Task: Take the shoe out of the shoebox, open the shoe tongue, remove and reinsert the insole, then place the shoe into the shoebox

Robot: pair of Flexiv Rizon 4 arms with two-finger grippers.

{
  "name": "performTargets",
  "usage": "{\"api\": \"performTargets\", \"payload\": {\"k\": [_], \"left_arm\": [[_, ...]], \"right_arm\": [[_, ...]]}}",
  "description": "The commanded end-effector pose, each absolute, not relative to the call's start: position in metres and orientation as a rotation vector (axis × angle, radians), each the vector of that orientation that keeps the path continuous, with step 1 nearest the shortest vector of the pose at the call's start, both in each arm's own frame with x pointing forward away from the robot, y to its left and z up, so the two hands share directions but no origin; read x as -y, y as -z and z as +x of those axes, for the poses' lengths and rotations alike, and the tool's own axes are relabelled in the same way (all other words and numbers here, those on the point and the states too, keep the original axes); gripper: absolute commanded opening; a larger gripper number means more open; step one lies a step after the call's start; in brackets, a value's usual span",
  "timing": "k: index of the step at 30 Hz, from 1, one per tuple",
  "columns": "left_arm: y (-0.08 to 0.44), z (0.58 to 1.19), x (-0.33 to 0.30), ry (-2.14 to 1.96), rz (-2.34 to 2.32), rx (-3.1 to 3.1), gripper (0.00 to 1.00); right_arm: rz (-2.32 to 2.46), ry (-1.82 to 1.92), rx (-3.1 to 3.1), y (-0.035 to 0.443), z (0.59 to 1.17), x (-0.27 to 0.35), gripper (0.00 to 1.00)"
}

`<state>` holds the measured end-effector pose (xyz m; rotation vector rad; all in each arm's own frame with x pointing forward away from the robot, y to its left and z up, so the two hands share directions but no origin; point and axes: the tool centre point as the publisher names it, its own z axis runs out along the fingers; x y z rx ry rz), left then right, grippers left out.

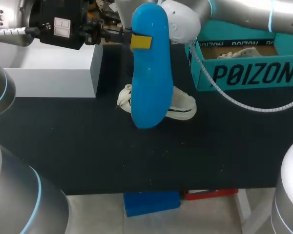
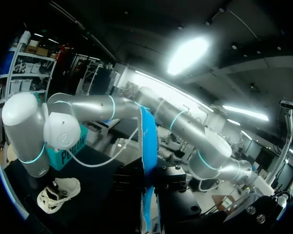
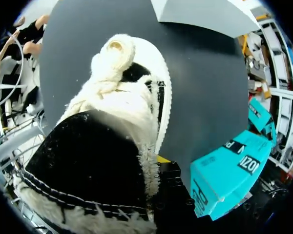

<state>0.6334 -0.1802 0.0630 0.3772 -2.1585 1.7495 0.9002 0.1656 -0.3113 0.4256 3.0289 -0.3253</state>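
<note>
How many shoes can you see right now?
1: a fleecy white-and-black shoe on the black table, partly behind the blue insole my left tool holds up. White material in the teal cardboard shoebox could hide another.

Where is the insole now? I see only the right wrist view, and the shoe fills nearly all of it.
Observer: The blue insole is raised above the table, with the left jaws shut on it near one end.
Operator: Does it touch the shoe?
Observer: No. In the left wrist view the shoe lies on the table, apart from the insole.
Operator: Is the shoebox empty?
Observer: No. The head view shows something pale and crumpled inside the shoebox. I cannot tell what it is.
</note>
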Motion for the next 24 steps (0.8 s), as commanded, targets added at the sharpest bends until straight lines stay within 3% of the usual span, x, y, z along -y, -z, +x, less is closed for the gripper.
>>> {"api": "performTargets", "payload": {"k": [1,11,24], "left_arm": [[-0.064,0.633,0.181,-1.745,0.381,2.162,0.0],[-0.064,0.633,0.181,-1.745,0.381,2.162,0.0],[-0.064,0.633,0.181,-1.745,0.381,2.162,0.0]], "right_arm": [[1.439,0.322,-2.677,0.285,0.904,-0.162,0.0],[2.069,0.151,-2.309,0.307,0.913,-0.163,0.0],[2.203,0.15,-2.13,0.326,0.908,-0.159,0.0]]}}
